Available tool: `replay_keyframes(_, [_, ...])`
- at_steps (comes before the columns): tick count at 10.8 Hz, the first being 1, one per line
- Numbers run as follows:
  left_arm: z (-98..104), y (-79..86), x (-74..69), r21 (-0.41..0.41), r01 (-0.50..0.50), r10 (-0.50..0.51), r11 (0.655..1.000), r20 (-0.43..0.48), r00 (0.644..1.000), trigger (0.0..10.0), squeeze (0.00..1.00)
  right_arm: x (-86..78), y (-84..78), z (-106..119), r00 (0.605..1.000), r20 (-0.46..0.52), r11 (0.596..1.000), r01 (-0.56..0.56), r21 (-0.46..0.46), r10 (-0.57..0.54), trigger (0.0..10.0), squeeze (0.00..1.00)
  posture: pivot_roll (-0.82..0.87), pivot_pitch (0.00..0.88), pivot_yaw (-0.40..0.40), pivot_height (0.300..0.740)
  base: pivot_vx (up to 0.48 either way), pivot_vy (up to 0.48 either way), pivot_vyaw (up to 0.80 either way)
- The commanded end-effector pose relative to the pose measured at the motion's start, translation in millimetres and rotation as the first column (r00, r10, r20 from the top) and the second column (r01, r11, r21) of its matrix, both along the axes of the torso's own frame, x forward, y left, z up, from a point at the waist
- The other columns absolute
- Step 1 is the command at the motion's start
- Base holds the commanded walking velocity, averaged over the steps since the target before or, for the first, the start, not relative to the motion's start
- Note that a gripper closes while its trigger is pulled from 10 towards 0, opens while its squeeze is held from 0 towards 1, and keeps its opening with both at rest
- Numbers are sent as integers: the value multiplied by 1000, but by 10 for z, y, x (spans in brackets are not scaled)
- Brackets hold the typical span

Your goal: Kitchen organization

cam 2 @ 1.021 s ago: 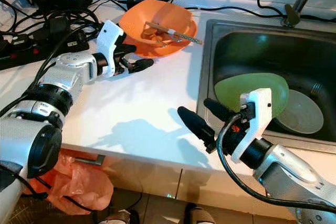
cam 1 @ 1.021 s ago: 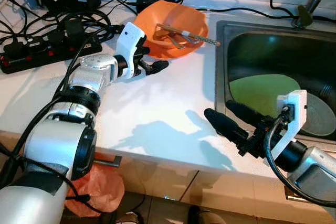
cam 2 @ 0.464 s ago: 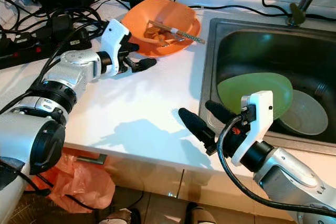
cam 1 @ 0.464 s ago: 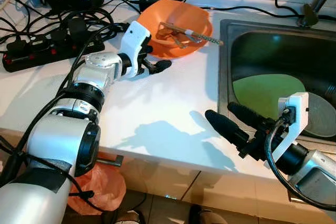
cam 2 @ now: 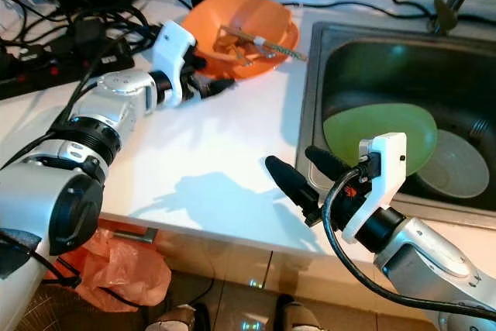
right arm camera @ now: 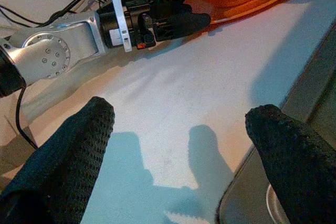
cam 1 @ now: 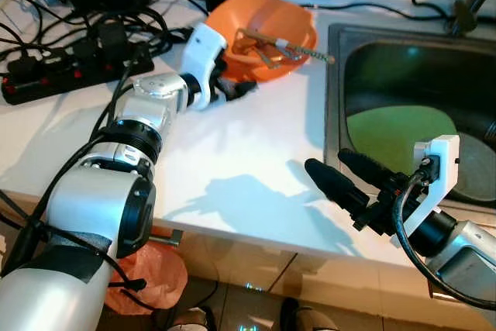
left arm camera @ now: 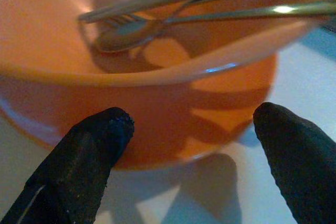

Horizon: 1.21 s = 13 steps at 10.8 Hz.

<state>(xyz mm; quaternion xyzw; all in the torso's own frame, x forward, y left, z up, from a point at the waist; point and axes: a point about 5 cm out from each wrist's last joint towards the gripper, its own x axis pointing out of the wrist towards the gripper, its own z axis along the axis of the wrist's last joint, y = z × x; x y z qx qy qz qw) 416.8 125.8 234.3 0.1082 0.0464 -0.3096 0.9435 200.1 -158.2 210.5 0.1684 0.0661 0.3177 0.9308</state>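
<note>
Orange bowl: stands on the white counter at about 12 o'clock in the head views, just left of the sink. Holds a fork and spoon plus a further long utensil whose end juts over the rim toward the sink. Not yet lifted.

Left gripper: at about 11 o'clock, low on the counter, right against the near wall of the bowl. Fingers spread wide, one to each side of the bowl's base; the wrist view does not settle whether they touch it. Nothing held.

Right gripper: at about 5 o'clock, hovering over the counter's front edge beside the sink. Fingers wide apart, holding nothing.

Sink contents: green plate leaning against a pale dish.

Power strip and cables: at about 10 o'clock, well clear of the bowl.

Progress, as judged: early. The bowl and its utensils remain on the counter; grasping and moving them, probably to the sink, is all still to do.
</note>
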Motion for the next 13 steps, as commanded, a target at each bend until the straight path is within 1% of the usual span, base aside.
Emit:
replay_keyframes(1, [27, 2, 15, -18, -31, 31, 999, 0, 1000, 10000, 0, -7, 14, 14, 1000, 10, 1000, 3, 7, -3, 10000, 0, -202, 205, 35, 740, 0, 0, 0])
replay_keyframes(2, [30, 5, 17, -19, -34, 35, 999, 2, 999, 10000, 0, -4, 17, 13, 1000, 10, 1000, 2, 7, -3, 10000, 0, -202, 205, 35, 740, 0, 0, 0])
replay_keyframes(3, [-82, -97, -12, 25, 21, -20, 999, -50, 999, 10000, 0, -3, 12, 15, 1000, 11, 1000, 5, 10, -6, 10000, 0, -205, 205, 38, 740, 0, 0, 0])
replay_keyframes(4, [-119, -142, -28, 35, 53, -51, 998, -69, 996, 10000, 0, -7, 9, 15, 1000, 11, 1000, 7, 10, -7, 10000, 0, -209, 205, 38, 740, 0, 0, 0])
replay_keyframes(5, [-209, -266, -68, 56, 128, -121, 990, -119, 986, 10000, 0, -15, 6, 17, 1000, 12, 1000, 11, 10, -11, 10000, 0, -218, 207, 40, 740, 0, 0, 0])
replay_keyframes(6, [-234, -300, -82, 58, 151, -142, 987, -135, 981, 10000, 0, -18, 5, 18, 1000, 12, 1000, 13, 10, -13, 10000, 0, -218, 207, 40, 740, 0, 0, 0])
replay_keyframes(8, [-339, -408, -145, 83, 254, -233, 964, -205, 951, 10000, 0, -20, 2, 18, 1000, 12, 1000, 15, 8, -15, 10000, 0, -222, 207, 44, 740, 0, 0, 0])
replay_keyframes(9, [-362, -435, -164, 88, 287, -262, 954, -225, 938, 10000, 0, -19, 2, 19, 1000, 12, 1000, 15, 8, -15, 10000, 0, -222, 207, 44, 740, 0, 0, 0])
replay_keyframes(11, [-412, -461, -215, 110, 379, -336, 919, -282, 898, 10000, 0, -16, 0, 16, 1000, 12, 1000, 18, 7, -18, 10000, 0, -221, 203, 46, 740, 0, 0, 0])
replay_keyframes(13, [-444, -443, -237, 134, 417, -361, 899, -311, 879, 10000, 0, -6, -1, 14, 1000, 12, 1000, 20, 7, -21, 10000, 0, -219, 201, 47, 740, 0, 0, 0])
